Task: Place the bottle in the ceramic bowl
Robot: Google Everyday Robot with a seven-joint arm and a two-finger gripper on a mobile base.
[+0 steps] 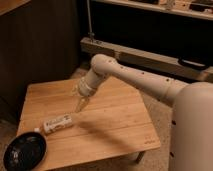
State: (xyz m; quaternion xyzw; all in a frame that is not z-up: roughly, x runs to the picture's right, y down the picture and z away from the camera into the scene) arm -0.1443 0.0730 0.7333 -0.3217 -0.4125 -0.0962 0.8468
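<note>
The small white bottle [56,123] lies on its side near the front left of the wooden table [117,127], its cap pointing left toward the bowl. The glossy black ceramic bowl [24,151] sits at the table's front-left corner, a short gap from the bottle, with nothing in it. My gripper [80,104] hangs point-down over the table, well above and to the right of the bottle and apart from it. It is open and holds nothing.
The white arm [135,80] reaches in from the right over the table's back half. A dark cabinet wall stands behind the table on the left, and a low metal rail [150,57] runs behind on the right. The robot's body [192,130] fills the right side.
</note>
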